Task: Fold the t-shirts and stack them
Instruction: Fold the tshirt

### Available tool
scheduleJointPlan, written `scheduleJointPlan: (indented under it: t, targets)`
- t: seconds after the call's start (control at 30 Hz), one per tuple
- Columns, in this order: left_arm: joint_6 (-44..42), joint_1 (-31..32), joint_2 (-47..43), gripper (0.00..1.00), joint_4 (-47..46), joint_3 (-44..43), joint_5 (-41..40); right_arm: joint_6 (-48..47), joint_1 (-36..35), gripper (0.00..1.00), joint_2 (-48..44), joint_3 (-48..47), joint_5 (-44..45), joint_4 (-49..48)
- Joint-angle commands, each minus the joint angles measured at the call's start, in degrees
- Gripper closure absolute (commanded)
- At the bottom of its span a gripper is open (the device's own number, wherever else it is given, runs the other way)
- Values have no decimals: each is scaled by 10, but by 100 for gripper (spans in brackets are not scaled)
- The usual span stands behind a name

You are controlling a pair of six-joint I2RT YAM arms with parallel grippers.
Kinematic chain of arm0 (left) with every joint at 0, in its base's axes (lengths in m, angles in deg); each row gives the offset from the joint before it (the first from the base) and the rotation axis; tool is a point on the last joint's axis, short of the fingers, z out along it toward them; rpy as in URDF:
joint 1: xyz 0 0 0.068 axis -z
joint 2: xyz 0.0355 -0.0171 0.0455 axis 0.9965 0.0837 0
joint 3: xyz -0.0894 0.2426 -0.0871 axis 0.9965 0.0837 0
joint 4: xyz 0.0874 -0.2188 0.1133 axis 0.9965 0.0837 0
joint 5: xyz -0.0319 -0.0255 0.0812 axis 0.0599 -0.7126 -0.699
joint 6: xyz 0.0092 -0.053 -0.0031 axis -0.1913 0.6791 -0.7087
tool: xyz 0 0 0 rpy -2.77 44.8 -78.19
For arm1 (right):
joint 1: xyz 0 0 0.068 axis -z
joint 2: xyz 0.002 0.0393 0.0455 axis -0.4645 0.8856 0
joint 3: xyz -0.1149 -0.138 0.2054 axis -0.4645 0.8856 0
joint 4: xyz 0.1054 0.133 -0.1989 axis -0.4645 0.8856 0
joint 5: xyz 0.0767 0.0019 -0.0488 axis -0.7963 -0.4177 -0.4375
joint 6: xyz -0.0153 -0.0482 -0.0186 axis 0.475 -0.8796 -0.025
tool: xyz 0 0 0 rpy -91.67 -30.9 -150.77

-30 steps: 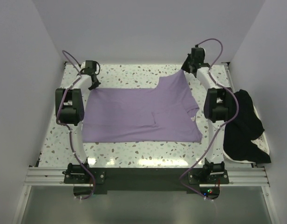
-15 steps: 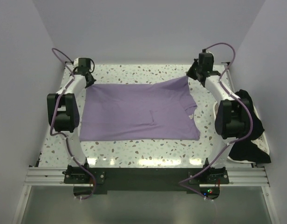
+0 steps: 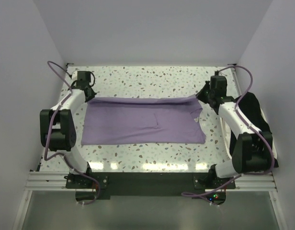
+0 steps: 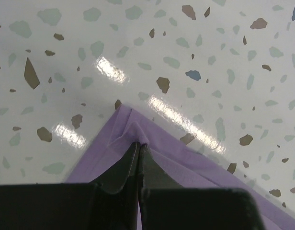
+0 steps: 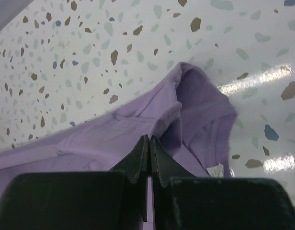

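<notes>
Arms are drawing far edge of purple t-shirt nearward on worktop | left gripper, right gripper: jaws are clamping its far corners | risk: uneven pulling may be skewing the fold

White arms, black joints, looping purple cables — matte black jaws, possibly rubber-tipped.

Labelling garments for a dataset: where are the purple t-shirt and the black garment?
purple t-shirt [image 3: 138, 122], top external view, middle of the cloth
black garment [image 3: 256, 108], top external view, its upper part
</notes>
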Motion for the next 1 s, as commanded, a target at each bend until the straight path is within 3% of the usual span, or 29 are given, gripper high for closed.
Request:
scheduleJointPlan:
  t: [0.0,0.5,0.97]
  targets:
    - [33,-6,-58,100,-33,40,-14,20,3,100,-54,37,14,-10]
    - [84,-5,-149,100,-53,168,-16,17,1,100,-174,153,-8,21]
    - [112,-6,-210,100,-71,249,-17,14,-10,100,-214,208,-29,39]
